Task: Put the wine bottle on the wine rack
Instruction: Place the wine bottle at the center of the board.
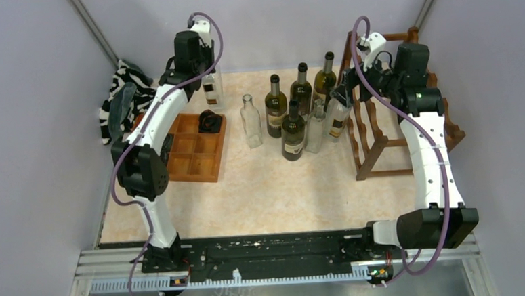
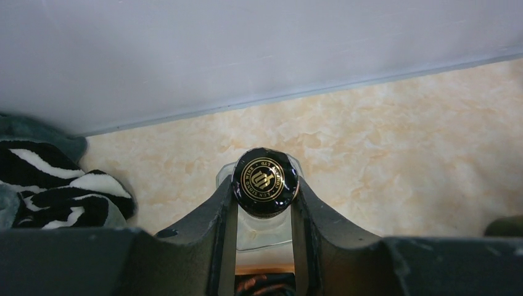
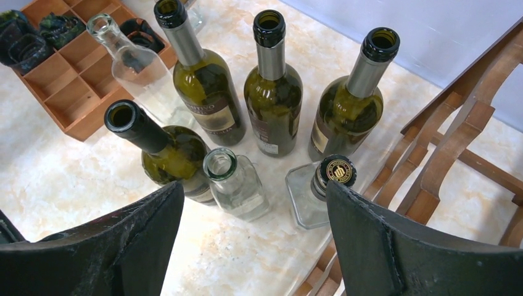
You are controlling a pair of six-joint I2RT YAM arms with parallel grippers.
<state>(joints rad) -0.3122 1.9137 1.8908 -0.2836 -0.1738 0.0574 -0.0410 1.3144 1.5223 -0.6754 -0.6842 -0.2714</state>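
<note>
My left gripper (image 2: 265, 192) pinches the capped bottle (image 1: 212, 89) by its neck at far left, beside the tray (image 1: 195, 151). My right gripper (image 3: 253, 191) hangs spread above the other bottles (image 3: 271, 92), next to the rack (image 3: 459, 139). Grasp made, I judge; next comes opening the gripper and letting the bottle go.

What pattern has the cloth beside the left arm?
The cloth has black-and-white zebra stripes; left wrist view shows it best.

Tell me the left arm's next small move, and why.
Probably open and let go: the left gripper is shut on the neck of the capped bottle, which seems to stand on the table, and the rack is far across to the right.
</note>
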